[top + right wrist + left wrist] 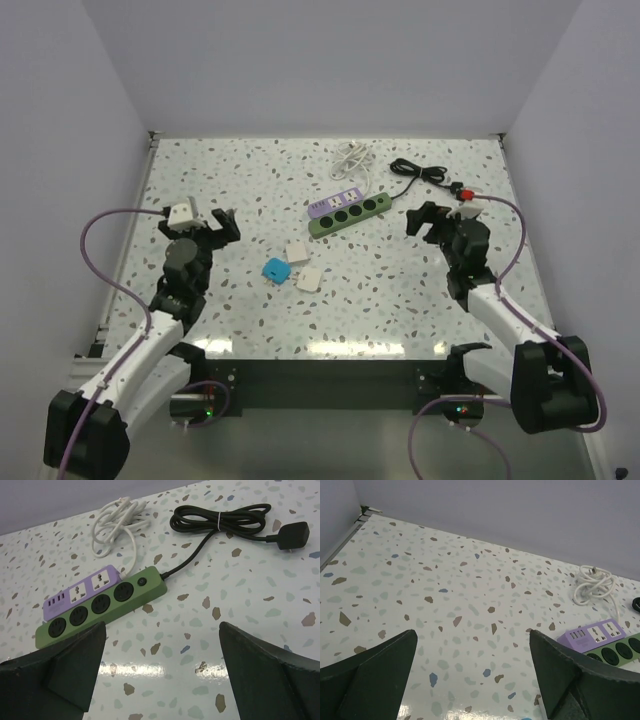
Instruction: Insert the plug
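Plug (292, 534) lies by its coiled cord (220, 520) at the far right of the worktop (240, 300), near that edge, bare room around it (green power strip (100, 607) to its left), while left hand (472, 635) and right hand (162, 625) gape wide, grasping nothing.

Speckled terrazzo surface (250, 180), glare along its 6 o'clock edge. Just off centre toward 1 o'clock a green power strip (352, 213) lies slantwise, and a purple power strip (335, 201) is tucked against its far long side. A black cord (418, 171) runs from the green one's end out to 2 o'clock, bundled, its plug lying flat. At 12 o'clock sits a white cord (350, 155) in a loose coil. Toward 8 o'clock of centre there's a blue block (277, 269), a white block (298, 252) just beside it, and a second white block (309, 279) near both, all three apart from the strips.
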Robot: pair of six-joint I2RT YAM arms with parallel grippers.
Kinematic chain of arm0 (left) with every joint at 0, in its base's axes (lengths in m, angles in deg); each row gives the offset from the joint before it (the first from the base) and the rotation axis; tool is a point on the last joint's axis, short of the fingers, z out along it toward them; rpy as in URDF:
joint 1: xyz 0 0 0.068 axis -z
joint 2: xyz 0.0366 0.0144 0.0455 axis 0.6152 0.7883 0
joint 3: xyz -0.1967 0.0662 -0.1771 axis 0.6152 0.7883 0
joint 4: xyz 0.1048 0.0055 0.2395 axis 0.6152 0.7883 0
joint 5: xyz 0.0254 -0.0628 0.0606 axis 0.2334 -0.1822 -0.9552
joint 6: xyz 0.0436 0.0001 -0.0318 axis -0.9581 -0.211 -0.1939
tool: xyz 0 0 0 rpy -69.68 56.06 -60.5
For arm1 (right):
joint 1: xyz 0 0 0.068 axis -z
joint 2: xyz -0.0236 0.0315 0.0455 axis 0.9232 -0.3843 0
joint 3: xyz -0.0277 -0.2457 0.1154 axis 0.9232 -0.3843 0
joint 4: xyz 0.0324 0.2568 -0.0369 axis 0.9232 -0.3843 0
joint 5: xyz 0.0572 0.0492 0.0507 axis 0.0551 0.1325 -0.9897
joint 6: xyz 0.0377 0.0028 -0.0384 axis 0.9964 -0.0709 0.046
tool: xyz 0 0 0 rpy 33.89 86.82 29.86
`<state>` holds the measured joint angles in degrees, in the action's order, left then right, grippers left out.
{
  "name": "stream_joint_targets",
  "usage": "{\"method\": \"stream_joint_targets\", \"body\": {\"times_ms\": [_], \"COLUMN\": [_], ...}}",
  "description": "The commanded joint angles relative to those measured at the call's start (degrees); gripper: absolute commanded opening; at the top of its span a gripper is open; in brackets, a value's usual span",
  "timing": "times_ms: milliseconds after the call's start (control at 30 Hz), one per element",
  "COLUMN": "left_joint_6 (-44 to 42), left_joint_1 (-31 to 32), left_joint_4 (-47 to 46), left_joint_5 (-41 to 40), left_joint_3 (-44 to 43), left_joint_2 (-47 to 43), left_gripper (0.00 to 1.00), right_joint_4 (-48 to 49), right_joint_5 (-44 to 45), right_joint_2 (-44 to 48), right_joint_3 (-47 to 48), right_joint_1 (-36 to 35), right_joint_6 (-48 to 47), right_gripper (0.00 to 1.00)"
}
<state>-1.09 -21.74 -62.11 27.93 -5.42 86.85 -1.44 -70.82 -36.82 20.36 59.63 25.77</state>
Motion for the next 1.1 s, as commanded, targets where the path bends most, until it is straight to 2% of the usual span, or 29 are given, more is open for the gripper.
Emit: {"method": "stream_joint_targets", "body": {"times_ms": [0, 133, 333, 500, 700, 1067], "left_joint_6": [-0.22, -2.33, -1.37, 0.21, 4.25, 7.86], "left_joint_1": [0.99, 8.44, 14.69, 18.84, 21.56, 24.38], "left_joint_4": [-2.06, -3.81, 1.27, 6.72, 8.05, 13.32], "left_joint_5": [0.61, -3.26, 3.14, 2.88, 5.79, 1.66], "left_joint_3": [-1.46, -3.22, -11.21, -17.45, -18.86, -23.96], "left_joint_2": [2.19, 8.16, 23.10, 35.40, 40.16, 47.63], "left_gripper": [1.00, 1.00, 1.00, 1.00, 1.00, 1.00], "right_joint_4": [-0.78, -2.80, -6.31, -6.84, -7.55, -5.97], "right_joint_5": [0.75, 3.57, 6.91, 7.00, 7.09, 3.84], "right_joint_2": [-0.80, -3.61, -3.97, -3.09, -1.69, 0.16], "right_joint_3": [3.93, 6.49, 7.72, 6.32, 5.26, 3.42], "right_joint_1": [-1.54, -5.23, -8.22, -8.67, -8.67, -8.67], "right_joint_6": [-2.05, -3.99, -4.26, -3.38, -3.55, -3.38], "right_gripper": [0.98, 0.98, 0.98, 0.98, 0.98, 0.98]}}
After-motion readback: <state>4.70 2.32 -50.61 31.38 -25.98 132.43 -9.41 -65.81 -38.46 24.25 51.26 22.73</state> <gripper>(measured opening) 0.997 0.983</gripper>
